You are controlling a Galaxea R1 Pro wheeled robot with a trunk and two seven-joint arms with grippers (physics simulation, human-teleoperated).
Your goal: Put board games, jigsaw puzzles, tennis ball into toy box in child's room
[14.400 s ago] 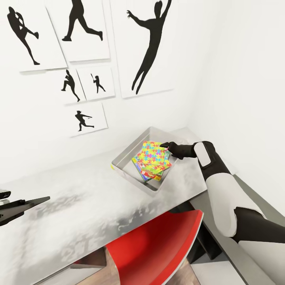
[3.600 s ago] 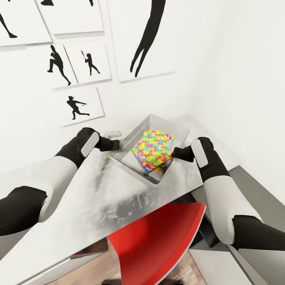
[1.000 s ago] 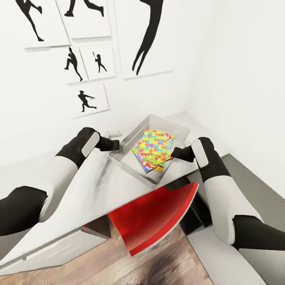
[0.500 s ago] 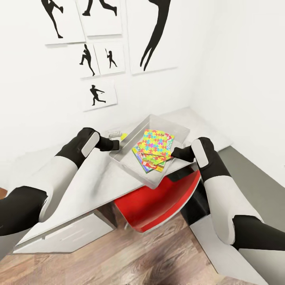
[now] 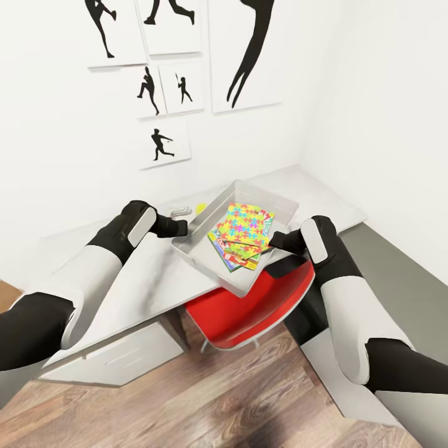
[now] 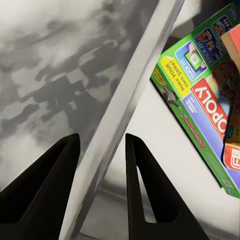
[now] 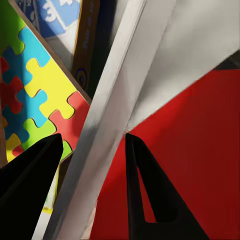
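Flared grey toy box [image 5: 205, 235] (translucent rim) btwn fingers [image 6: 137, 175].

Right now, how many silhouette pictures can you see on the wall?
6: two large ones cut by the top edge, and, a tall one beside them, two small pictures, and the lowest.

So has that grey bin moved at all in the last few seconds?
Yes. The bin has come towards the robot: its near corner now hangs past the front edge of the desk, over the red chair; earlier it sat on the desk.
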